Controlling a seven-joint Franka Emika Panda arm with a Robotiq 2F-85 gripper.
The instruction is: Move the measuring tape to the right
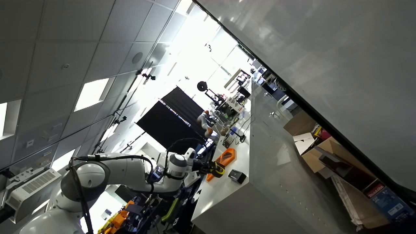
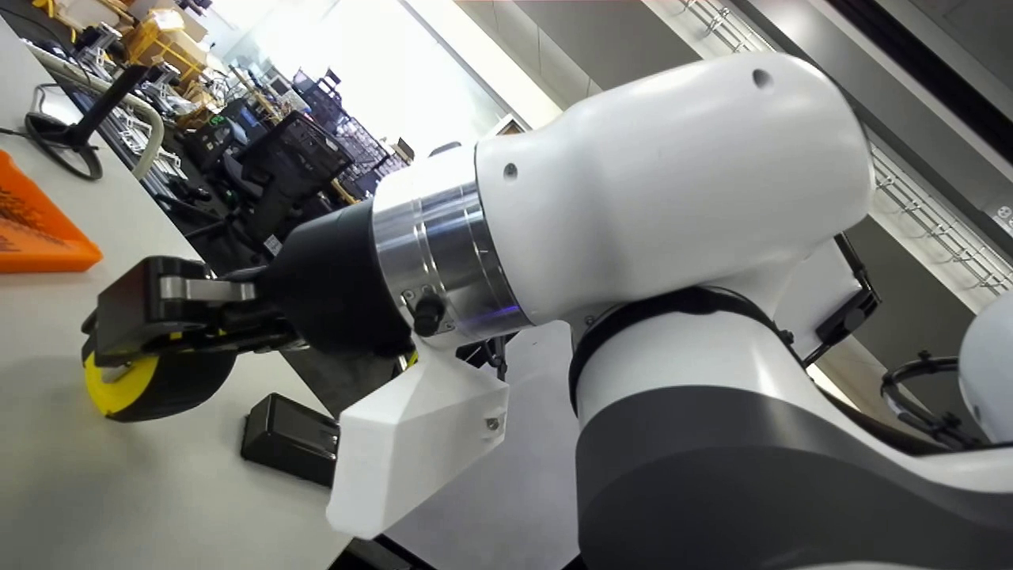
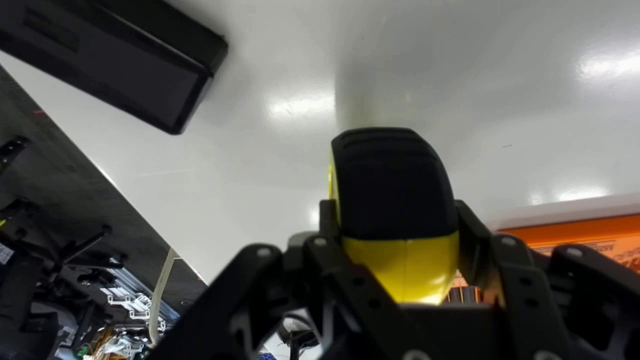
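I have one measuring tape (image 3: 397, 210) clamped in my end effector (image 3: 395, 222), apparently held above the tabletop (image 3: 250, 165). I'd call this the carrying step; next I should lower and release it. Moving outward, I count one black box (image 3: 125, 65), one orange item (image 1: 227, 156) and, in an exterior view, one black stand (image 2: 91, 119).
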